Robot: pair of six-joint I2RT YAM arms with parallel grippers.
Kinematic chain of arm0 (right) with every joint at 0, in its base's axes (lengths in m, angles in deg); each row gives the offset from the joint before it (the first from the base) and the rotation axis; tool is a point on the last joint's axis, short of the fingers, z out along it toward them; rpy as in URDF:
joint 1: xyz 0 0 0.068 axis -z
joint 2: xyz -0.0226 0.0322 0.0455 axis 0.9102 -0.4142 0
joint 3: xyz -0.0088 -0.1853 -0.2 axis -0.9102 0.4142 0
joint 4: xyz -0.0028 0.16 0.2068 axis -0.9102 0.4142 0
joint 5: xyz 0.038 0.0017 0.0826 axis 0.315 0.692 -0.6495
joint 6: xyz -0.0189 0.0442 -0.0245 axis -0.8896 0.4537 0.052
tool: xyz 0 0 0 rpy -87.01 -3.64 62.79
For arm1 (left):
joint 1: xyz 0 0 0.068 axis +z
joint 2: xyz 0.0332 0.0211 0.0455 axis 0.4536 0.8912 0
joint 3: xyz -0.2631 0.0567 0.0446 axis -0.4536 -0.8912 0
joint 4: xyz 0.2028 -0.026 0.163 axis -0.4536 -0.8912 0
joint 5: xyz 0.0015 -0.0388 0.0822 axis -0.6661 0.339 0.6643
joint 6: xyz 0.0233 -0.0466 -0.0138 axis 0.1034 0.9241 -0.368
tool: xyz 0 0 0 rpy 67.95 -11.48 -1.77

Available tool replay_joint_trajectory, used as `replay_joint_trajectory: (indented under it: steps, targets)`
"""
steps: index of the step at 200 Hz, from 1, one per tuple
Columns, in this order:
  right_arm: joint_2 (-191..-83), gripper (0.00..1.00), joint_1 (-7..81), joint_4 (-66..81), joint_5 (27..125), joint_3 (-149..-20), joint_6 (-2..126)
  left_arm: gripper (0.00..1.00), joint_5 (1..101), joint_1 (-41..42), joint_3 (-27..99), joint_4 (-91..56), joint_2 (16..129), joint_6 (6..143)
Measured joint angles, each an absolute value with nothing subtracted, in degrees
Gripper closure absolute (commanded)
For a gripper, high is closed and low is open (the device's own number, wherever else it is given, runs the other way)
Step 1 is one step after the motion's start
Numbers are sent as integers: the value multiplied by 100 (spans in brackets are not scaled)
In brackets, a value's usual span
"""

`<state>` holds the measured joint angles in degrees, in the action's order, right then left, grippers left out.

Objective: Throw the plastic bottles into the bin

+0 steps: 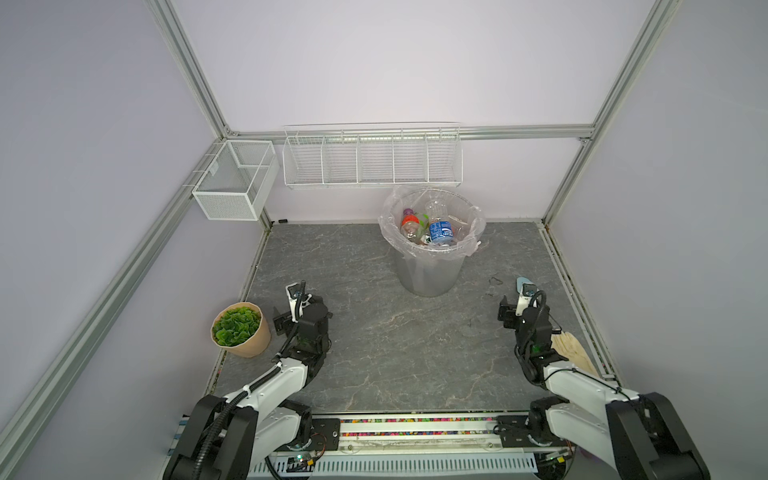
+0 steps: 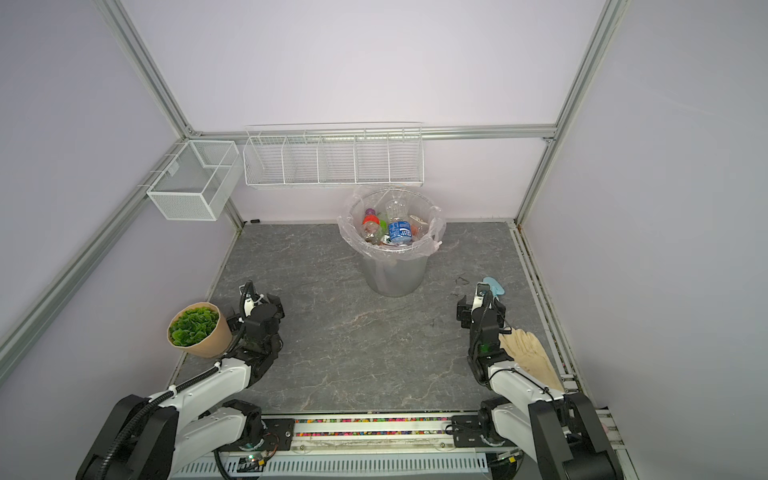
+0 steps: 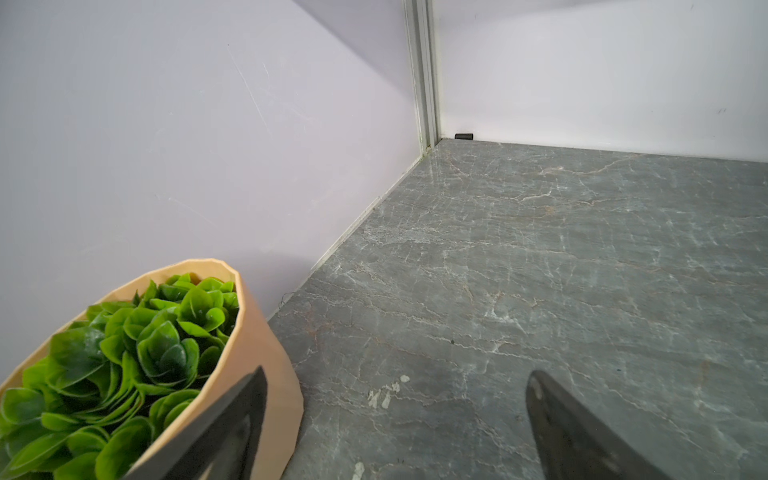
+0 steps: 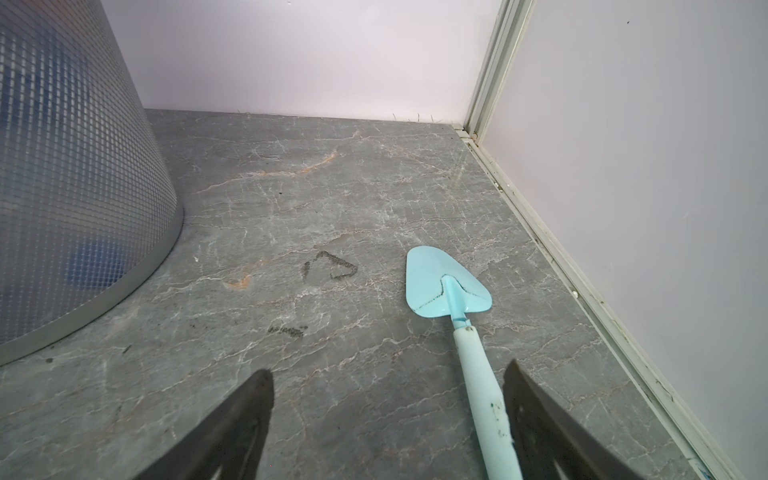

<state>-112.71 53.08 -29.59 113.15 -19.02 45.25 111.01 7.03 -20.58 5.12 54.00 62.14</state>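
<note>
Surface (image 1: 395, 345) around the bin (image 1: 430, 270) shows no stray bottle. The plastic bottles (image 1: 440, 232) in sight all lie inside the bin, so the task looks done. Left fingers (image 3: 245, 399) and right fingers (image 4: 245, 415), on the bin's near side, stand spread and empty. Only the top views see into the bin; the right wrist view alone shows the trowel (image 4: 449, 282) handle.

- What sits on the grey stone bench (image 1: 395, 353)?
- The bin (image 1: 428, 274) stands at the back. A pot of green leaves (image 1: 255, 347) is well to the bin's left, nearer the front. A blue shovel (image 4: 449, 286) lies flat, near the bin's right.
</note>
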Motion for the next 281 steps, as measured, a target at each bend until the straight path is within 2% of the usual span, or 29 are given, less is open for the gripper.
replay_joint_trajectory:
  steps: [48, 135, 258, 281]
  targets:
    - [-11733, 11, 5308, -3228, 11254, -2103, 4451, 4, 11096, 771, -2058, 774, 5474, 6162]
    - [-11925, 11, 5308, -3733, 11206, -2114, 4372, 4, 10967, 1134, -2058, 1059, 5472, 6151]
    - [-12273, 11, 5494, -5224, 11241, -1583, 4077, 6, 10640, 1422, -2757, 2073, 5277, 6162]
    - [-12633, 11, 5500, -5796, 11265, -1465, 4025, 6, 10585, 1422, -2788, 2171, 5277, 6147]
